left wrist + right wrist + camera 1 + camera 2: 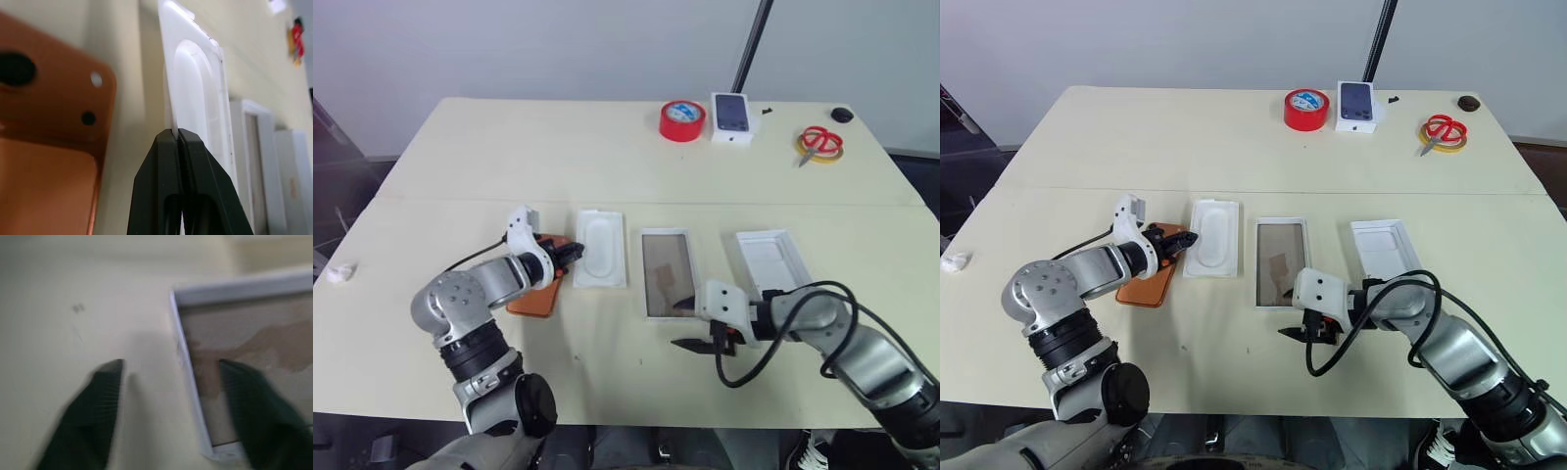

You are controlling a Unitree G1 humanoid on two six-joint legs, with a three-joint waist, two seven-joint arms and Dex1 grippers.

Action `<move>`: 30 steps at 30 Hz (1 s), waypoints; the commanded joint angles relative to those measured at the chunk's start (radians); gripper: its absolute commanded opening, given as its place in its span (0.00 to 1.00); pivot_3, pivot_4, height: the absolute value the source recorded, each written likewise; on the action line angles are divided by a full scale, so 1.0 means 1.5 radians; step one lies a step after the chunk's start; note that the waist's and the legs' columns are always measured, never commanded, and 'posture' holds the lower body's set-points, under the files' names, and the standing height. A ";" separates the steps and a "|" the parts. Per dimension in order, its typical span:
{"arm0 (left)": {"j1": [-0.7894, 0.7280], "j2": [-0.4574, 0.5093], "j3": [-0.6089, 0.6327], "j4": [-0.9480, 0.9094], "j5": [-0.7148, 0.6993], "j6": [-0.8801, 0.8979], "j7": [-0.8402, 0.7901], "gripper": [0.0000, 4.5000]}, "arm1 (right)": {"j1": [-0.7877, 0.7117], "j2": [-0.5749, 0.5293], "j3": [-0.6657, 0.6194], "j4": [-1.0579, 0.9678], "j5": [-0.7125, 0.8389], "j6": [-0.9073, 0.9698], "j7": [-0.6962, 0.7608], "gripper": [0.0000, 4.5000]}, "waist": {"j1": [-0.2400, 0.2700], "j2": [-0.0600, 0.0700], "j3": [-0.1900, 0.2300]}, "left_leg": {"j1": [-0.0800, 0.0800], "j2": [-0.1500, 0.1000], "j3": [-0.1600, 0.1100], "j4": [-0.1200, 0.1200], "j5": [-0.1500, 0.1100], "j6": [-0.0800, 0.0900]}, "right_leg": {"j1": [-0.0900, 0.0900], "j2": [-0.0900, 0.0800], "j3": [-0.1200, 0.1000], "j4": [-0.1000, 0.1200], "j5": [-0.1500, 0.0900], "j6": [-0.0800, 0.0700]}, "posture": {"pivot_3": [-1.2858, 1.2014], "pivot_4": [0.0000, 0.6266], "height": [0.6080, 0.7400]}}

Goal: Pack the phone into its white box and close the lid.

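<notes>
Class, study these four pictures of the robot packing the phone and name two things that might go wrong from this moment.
1. The left gripper is shut on the thin edge of the white insert, not the phone; so narrow a pinch may slip, or drag the insert over the phone beside it.
2. The right gripper straddles the corner of the white-rimmed box in the middle with fingers apart; closing there might tilt or push the box askew.
</notes>
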 commanded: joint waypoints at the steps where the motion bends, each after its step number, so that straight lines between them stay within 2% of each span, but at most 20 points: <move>1: -0.021 0.003 0.037 -0.038 -0.030 0.006 -0.011 0.00 | -0.024 0.020 0.016 0.010 -0.039 -0.044 -0.005 0.25 | -0.001 0.000 0.000 | 0.000 0.000 0.000 0.000 0.000 0.000 | 0.000 0.000 0.000 0.000 0.000 0.000 | 0.52 0.24 0.94; 3: -0.025 0.005 0.048 -0.040 -0.035 0.006 -0.010 0.00 | -0.029 0.031 0.018 0.014 -0.043 -0.050 -0.001 0.01 | 0.000 0.000 0.000 | 0.000 0.000 0.000 0.000 0.000 -0.001 | 0.000 0.000 0.000 0.000 0.000 0.000 | 0.52 0.24 0.94; 11: -0.048 0.026 0.085 -0.051 -0.085 0.006 0.010 0.00 | -0.103 0.121 0.068 0.042 -0.080 -0.050 -0.015 0.01 | -0.001 0.000 0.000 | 0.000 0.000 -0.001 0.000 0.001 -0.002 | 0.000 0.000 -0.001 0.000 0.000 0.000 | 0.52 0.24 0.94; 15: -0.044 0.029 0.069 -0.051 -0.106 0.006 0.024 0.00 | -0.157 0.177 0.086 0.104 -0.118 -0.044 -0.045 0.01 | -0.001 0.000 0.000 | 0.000 0.001 -0.001 0.000 0.002 -0.005 | 0.000 -0.001 -0.001 0.000 0.000 0.000 | 0.52 0.24 0.94; 19: -0.031 0.020 0.041 -0.056 -0.127 0.006 0.042 0.00 | -0.173 0.209 0.070 0.110 -0.106 -0.016 -0.046 0.01 | 0.001 0.000 0.000 | 0.000 0.001 -0.001 -0.001 0.003 -0.005 | 0.000 -0.001 -0.001 0.001 0.000 0.000 | 0.52 0.24 0.94; 20: -0.028 0.017 0.034 -0.057 -0.134 0.006 0.046 0.00 | -0.172 0.212 0.055 0.101 -0.089 -0.005 -0.042 0.13 | 0.001 0.000 0.000 | 0.000 0.001 -0.001 -0.001 0.003 -0.005 | 0.000 -0.001 -0.001 0.000 0.000 0.000 | 0.52 0.24 0.94; 21: -0.024 0.015 0.024 -0.058 -0.139 0.006 0.050 0.00 | -0.168 0.208 0.037 0.088 -0.073 0.003 -0.036 0.19 | 0.001 0.000 0.000 | 0.000 0.001 -0.001 -0.001 0.003 -0.005 | 0.000 -0.001 -0.001 0.000 0.000 0.000 | 0.52 0.24 0.94; 23: -0.017 0.013 0.009 -0.060 -0.149 0.006 0.056 0.00 | -0.160 0.194 0.009 0.069 -0.053 0.010 -0.028 0.42 | 0.001 0.000 0.000 | 0.000 0.001 -0.001 -0.001 0.002 -0.004 | 0.000 -0.002 -0.001 0.000 0.000 0.000 | 0.52 0.24 0.94; 25: -0.010 0.011 -0.011 -0.059 -0.153 0.006 0.060 0.00 | -0.145 0.160 -0.033 0.055 -0.034 0.005 -0.012 0.64 | 0.001 0.000 0.000 | 0.000 0.001 -0.001 -0.001 0.002 -0.004 | 0.000 -0.002 -0.001 0.000 0.000 0.000 | 0.52 0.24 0.94; 30: -0.008 0.008 -0.057 -0.035 -0.139 0.006 0.061 0.00 | -0.113 0.081 -0.111 0.037 -0.001 -0.001 0.017 0.64 | 0.000 0.000 0.000 | 0.000 0.000 -0.001 -0.001 0.001 -0.003 | 0.000 -0.001 -0.001 0.000 0.000 0.000 | 0.52 0.24 0.94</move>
